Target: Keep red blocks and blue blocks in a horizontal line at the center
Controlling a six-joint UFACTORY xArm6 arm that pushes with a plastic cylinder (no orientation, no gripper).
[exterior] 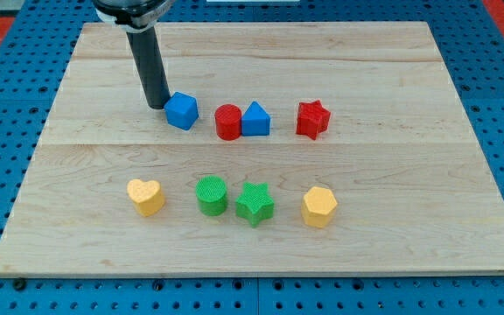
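Observation:
My tip point(157, 105) rests on the board just left of a blue cube point(182, 111), nearly touching it. To the right, a red cylinder point(227, 122) touches a blue triangular block point(255, 120). A red star point(312, 119) stands further right, apart from them. These four blocks form a rough horizontal row a little above the board's middle.
A lower row holds a yellow heart point(146, 197), a green cylinder point(211, 194), a green star point(255, 203) and a yellow hexagon point(319, 206). The wooden board point(261, 254) lies on a blue pegboard.

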